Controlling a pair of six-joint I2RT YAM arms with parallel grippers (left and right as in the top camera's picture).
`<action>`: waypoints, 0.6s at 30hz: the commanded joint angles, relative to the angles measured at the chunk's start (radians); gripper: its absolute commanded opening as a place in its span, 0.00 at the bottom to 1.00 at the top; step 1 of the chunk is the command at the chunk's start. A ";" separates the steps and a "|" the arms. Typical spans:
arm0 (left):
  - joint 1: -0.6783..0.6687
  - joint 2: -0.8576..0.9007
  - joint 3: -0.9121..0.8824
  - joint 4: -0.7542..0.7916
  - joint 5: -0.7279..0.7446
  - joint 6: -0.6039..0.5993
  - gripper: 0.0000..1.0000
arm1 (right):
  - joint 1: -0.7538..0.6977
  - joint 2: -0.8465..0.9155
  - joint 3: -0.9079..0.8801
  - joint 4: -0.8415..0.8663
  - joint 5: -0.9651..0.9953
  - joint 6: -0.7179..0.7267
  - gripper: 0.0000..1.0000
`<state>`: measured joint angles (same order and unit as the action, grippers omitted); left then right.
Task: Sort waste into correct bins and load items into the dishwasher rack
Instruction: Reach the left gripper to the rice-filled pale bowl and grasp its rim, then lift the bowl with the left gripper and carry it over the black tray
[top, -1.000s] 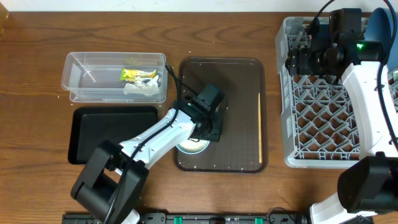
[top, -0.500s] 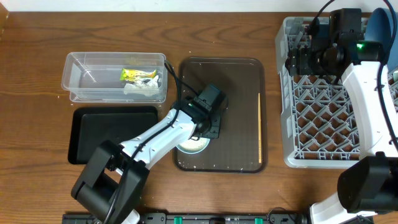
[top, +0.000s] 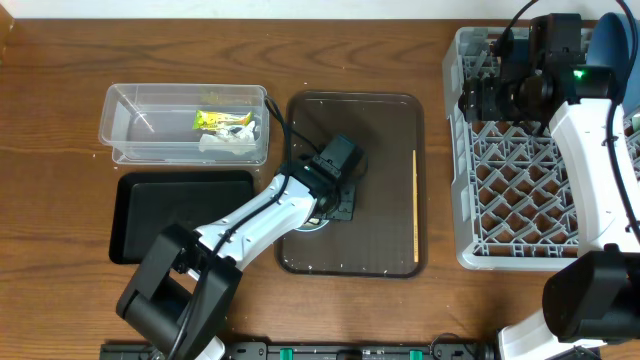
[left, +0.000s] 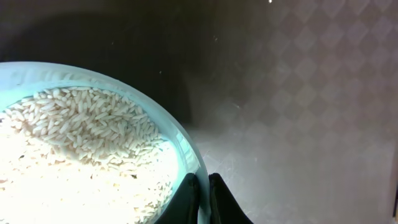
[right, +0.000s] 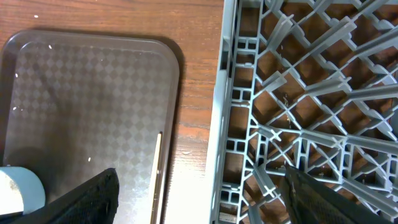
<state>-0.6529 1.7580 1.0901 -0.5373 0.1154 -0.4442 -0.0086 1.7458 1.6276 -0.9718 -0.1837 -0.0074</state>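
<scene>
My left gripper (left: 204, 193) is shut on the rim of the mint-green bowl (left: 185, 152), which holds a heap of white rice grains (left: 74, 143). Overhead, the left gripper (top: 335, 200) covers most of the bowl (top: 312, 224) on the brown tray (top: 385, 130). Wooden chopsticks (top: 415, 205) lie along the tray's right side and also show in the right wrist view (right: 157, 174). My right gripper (right: 214, 199) is open and empty above the left edge of the grey dishwasher rack (top: 520, 180). A dark blue bowl (top: 612, 45) stands at the rack's back right.
The clear tub (top: 150, 125) at the back left holds the yellow-green wrapper (top: 215, 120) and white paper scraps (top: 230, 140). The black tray (top: 170, 215) lies in front of it, left of the brown tray.
My left gripper and the bowl have shifted slightly toward the back of the brown tray; less of the bowl shows beneath the arm. The right arm has not moved.
</scene>
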 joint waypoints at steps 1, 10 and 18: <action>0.000 0.020 -0.007 -0.004 -0.024 0.011 0.06 | 0.009 0.007 -0.006 -0.002 -0.007 0.013 0.83; 0.048 -0.117 0.007 -0.090 -0.058 0.048 0.06 | 0.009 0.007 -0.006 -0.005 0.000 0.010 0.83; 0.138 -0.310 0.007 -0.154 -0.056 0.142 0.06 | 0.009 0.007 -0.006 -0.005 0.000 0.010 0.83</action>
<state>-0.5415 1.5078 1.0904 -0.6842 0.0864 -0.3573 -0.0086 1.7458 1.6276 -0.9752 -0.1833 -0.0074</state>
